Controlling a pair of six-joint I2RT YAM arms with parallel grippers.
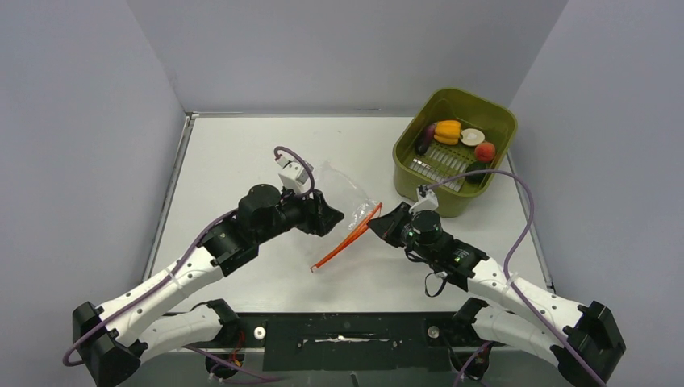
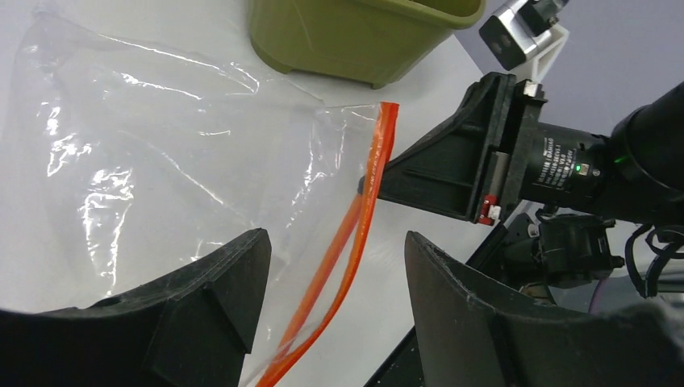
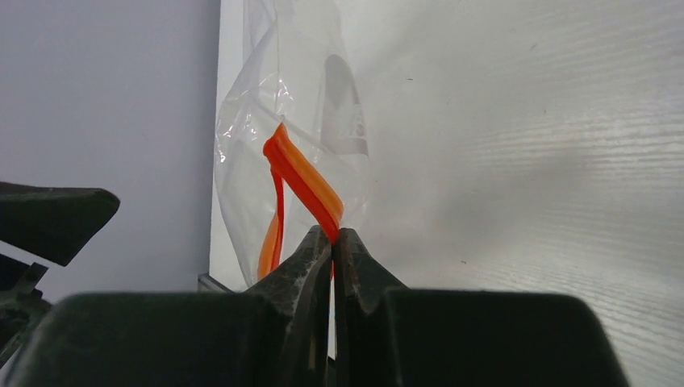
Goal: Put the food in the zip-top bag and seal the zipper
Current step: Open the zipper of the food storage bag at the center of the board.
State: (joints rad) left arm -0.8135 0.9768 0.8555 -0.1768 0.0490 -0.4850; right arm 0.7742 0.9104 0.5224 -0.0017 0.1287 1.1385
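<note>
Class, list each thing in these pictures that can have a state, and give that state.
Clear crinkly plastic zip-top bag: empty, held by its mouth edge.
Thin red-orange zipper strip: unsealed, tracks apart partway along.
Left pincer: open, gripping nothing.
Right pincer: shut on the strip.
Olive-green plastic basket: holding the toy foods.
Small toy foods: all in the basket, none bagged.

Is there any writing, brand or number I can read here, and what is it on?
Nothing can be read.
Right arm: small white print on its black wrist body, too small and blurred to read.
Bag: a faint grey mark, too blurred to tell whether it is print.
</note>
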